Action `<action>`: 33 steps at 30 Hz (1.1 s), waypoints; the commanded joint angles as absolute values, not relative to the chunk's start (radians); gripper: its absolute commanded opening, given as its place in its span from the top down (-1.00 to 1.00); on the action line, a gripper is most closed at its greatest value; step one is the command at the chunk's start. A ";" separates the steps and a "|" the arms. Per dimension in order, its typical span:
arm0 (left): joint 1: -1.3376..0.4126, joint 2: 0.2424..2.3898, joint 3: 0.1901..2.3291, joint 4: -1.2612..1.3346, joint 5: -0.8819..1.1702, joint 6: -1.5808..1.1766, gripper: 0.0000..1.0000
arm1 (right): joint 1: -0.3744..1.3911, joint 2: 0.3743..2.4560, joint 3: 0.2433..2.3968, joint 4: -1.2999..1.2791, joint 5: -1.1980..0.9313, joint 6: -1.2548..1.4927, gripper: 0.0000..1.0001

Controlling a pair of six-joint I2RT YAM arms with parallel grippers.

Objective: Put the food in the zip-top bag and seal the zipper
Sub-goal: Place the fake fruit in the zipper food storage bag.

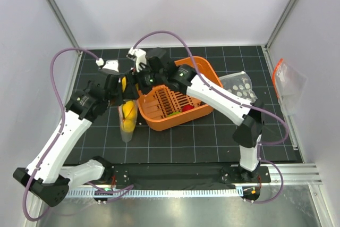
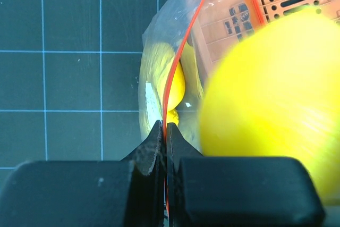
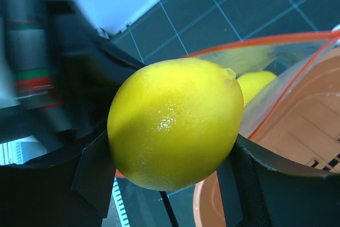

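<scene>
Yellow plastic lemon [image 3: 175,123] fills our right wrist view, gripped by the right gripper [image 3: 167,171], whose fingers stand wide around it. Its long axis runs diagonally, nub end toward the clear zip-top bag [image 1: 127,126]. Our left gripper [image 2: 166,137] is pinched tight on the orange-red zipper strip [image 2: 178,62], holding the bag mouth-up with yellow toy fruit [image 1: 129,114] inside. The bag is just left of the orange slatted basket [image 1: 180,115], on the black gridded mat [image 1: 175,142] between white walls [image 1: 159,9].

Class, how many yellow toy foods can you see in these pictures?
3 visible: a lemon held in the right claw, and two more yellow pieces inside the zip-top bag. More may be hidden in the bag.
</scene>
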State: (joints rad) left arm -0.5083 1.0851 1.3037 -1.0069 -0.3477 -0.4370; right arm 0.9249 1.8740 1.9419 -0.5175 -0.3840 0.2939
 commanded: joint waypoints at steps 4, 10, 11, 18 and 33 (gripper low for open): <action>-0.506 1.029 1.279 -0.968 -0.328 -0.466 1.00 | 0.928 1.930 2.002 -0.601 -0.305 0.310 0.01; -0.506 1.014 1.267 -0.969 -0.341 -0.479 1.00 | 0.945 1.891 1.954 -0.592 -0.287 0.293 -0.99; -0.506 1.011 1.266 -0.971 -0.341 -0.479 1.00 | 0.945 1.888 1.957 -0.595 -0.279 0.293 -0.99; -0.506 1.000 1.256 -0.971 -0.365 -0.476 1.00 | 0.945 1.853 1.983 -0.650 -0.198 0.279 -0.99; -0.506 0.992 1.262 -0.973 -0.371 -0.428 0.99 | 0.786 1.625 1.700 -0.847 0.038 0.244 -0.99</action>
